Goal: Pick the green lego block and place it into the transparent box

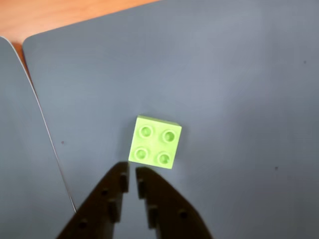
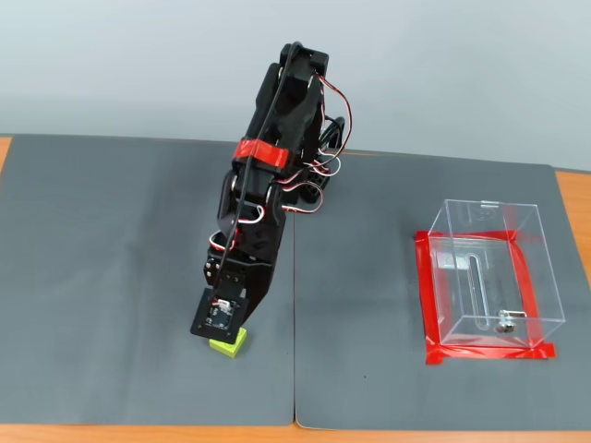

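The green lego block (image 1: 155,142) lies studs-up on a grey mat, just beyond my fingertips in the wrist view. My gripper (image 1: 132,172) comes in from the bottom edge with its two dark fingers almost together and nothing between them. It stops short of the block's near edge. In the fixed view the arm bends down over the block (image 2: 228,343), whose corner peeks out under the wrist camera; the fingers are hidden there. The transparent box (image 2: 545,277) stands far to the right, empty, edged with red tape (image 2: 430,305).
Two grey mats cover the table and meet at a seam (image 2: 294,323) just right of the block. Orange wood (image 1: 50,15) shows past the mat edges. The arm's body (image 2: 277,175) rises over the middle of the mats.
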Available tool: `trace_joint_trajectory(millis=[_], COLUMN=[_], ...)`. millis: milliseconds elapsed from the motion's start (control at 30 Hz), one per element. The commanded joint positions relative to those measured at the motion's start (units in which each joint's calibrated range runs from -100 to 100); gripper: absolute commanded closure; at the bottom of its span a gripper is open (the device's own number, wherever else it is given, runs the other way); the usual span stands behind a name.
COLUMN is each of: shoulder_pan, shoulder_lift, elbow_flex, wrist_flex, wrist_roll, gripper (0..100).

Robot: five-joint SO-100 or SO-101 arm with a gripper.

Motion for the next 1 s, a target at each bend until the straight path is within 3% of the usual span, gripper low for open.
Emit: trace_joint_trajectory(millis=[0,267,400,967], shoulder_pan=[-1.22,-2.42,-2.12,-2.12], shoulder_lift=[-0.28,-0.19,-0.19,4.30], elbow_flex=[-2.25,0.65,3.73,2.91], wrist_flex=[0.04,0.04,0.04,-1.09], wrist_roll=[-0.06,-0.06,-0.06,-0.11], gripper=[97,73,66,66])
